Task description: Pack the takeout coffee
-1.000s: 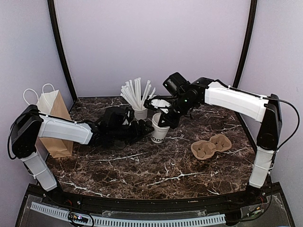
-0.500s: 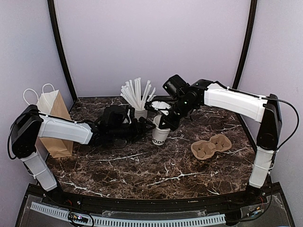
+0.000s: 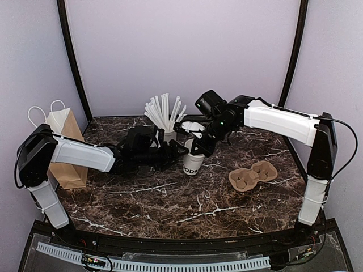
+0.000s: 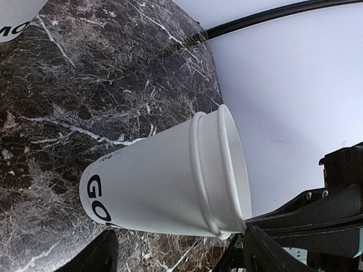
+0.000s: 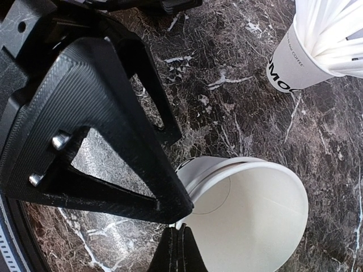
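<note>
A white paper cup (image 3: 193,163) with dark lettering is held above the table's middle, open-topped. No black lid shows in any view, so the lidded takeout coffee is not in view. In the left wrist view the cup (image 4: 164,192) shows two stacked rims, like one cup nested in another. My right gripper (image 3: 198,146) reaches down from the right and is shut on the cup's rim (image 5: 249,215), pinching it at the near edge (image 5: 180,224). My left gripper (image 3: 180,148) is open, level with the cup's left side, its fingers spread beside the cup near the rim.
A white cup full of white straws (image 3: 168,135) stands just behind and left of the cup, also seen in the right wrist view (image 5: 292,62). A brown cardboard cup carrier (image 3: 252,174) lies to the right. A paper bag with handles (image 3: 65,141) stands at the far left.
My left gripper has moved right and closer to the cup. The cup has settled from a tilt to more upright and slightly lower, still held by my right gripper.
</note>
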`<state>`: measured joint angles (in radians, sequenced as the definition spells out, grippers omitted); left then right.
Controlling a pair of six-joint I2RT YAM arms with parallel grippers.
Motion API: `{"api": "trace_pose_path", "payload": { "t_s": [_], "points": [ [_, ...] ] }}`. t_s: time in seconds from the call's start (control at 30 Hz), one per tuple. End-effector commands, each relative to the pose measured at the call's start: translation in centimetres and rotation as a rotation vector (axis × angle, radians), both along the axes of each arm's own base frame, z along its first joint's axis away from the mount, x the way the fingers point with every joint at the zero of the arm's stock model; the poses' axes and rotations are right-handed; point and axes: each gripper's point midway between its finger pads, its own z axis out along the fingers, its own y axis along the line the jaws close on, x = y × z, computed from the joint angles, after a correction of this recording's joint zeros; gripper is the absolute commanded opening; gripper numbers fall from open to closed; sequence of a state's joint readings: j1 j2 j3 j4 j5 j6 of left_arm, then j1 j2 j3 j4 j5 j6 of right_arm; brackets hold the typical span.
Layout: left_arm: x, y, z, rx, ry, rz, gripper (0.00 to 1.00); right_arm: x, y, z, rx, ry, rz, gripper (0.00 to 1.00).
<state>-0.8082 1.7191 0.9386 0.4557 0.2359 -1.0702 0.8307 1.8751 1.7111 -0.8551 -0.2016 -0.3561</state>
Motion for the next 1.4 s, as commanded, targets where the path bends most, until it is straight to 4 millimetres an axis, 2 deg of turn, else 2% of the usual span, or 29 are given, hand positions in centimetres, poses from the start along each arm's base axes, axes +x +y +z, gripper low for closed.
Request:
{"api": "trace_pose_path", "payload": {
  "t_s": [0.0,0.23,0.37,0.97,1.37],
  "points": [
    [0.0,-0.8,0.6,-0.025,-0.005,-0.016,0.78,0.7,1.0,1.1,0.045,-0.027,-0.01,0.0],
    [-0.2,-0.4,1.0,-0.042,-0.021,-0.009,0.78,1.3,0.9,0.6,0.031,-0.039,-0.035,0.0],
    [-0.2,0.4,2.2,-0.06,-0.068,0.012,0.78,1.4,0.9,0.5,0.031,-0.036,-0.038,0.0],
    [0.1,-0.5,0.0,-0.04,-0.016,0.0,0.7,1.9,1.0,1.2,0.044,-0.047,-0.065,0.0],
    [0.7,-1.3,-1.4,-0.023,0.014,-0.004,0.7,0.2,1.5,1.8,0.084,0.012,0.001,0.0]
  ]
}}
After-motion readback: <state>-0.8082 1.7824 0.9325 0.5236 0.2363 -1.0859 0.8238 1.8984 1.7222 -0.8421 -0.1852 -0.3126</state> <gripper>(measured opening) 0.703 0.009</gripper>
